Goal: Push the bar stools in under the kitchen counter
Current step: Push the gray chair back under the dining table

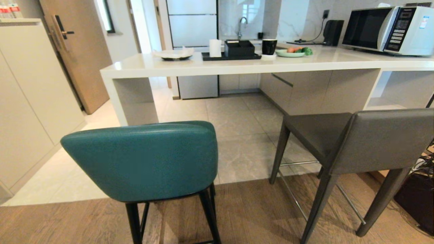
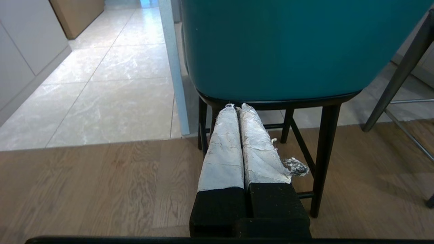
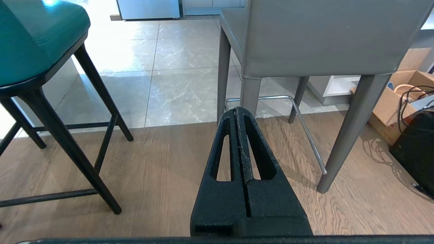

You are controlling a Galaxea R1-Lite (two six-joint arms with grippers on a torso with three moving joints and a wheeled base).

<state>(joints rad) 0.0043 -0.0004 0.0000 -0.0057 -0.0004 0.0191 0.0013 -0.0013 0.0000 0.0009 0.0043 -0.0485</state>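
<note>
Both arms hang low. The left gripper (image 2: 236,107) has its taped fingers pressed together; the right gripper (image 3: 238,110) is likewise closed, empty.

**Bright daylight from the back, soft shadows, bent edges**

The room is bright and evenly lit. Light comes from the far side, behind the kitchen counter (image 1: 237,64), and its glossy top gives pale reflections. In the right wrist view a strong white glare burns out the tile floor (image 3: 112,37) near the teal stool (image 3: 30,44). The grey stool (image 3: 325,37) throws a soft shadow on the wooden floor (image 3: 162,162) towards the camera. The head view is bent at the edges; the counter line curves. All three views are sharp, without motion blur.
</note>
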